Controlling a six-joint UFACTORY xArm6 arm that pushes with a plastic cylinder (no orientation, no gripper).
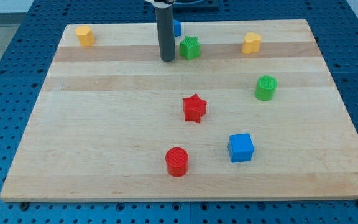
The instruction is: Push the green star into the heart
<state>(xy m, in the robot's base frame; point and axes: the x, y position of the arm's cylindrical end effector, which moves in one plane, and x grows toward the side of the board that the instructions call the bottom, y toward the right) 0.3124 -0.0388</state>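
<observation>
The green star [190,47] lies near the view's top, a little right of centre, on the wooden board [104,137]. The yellow heart [251,43] lies to the star's right, about a hundred pixels away, near the top edge. My tip [168,59] is on the board just left of the green star, very close to it; I cannot tell whether it touches. The dark rod rises from the tip to the view's top.
A blue block [176,27] peeks out behind the rod at the top. A yellow block [85,35] sits at the top left. A green cylinder [266,88], a red star [194,108], a blue cube [240,147] and a red cylinder [177,162] lie lower down.
</observation>
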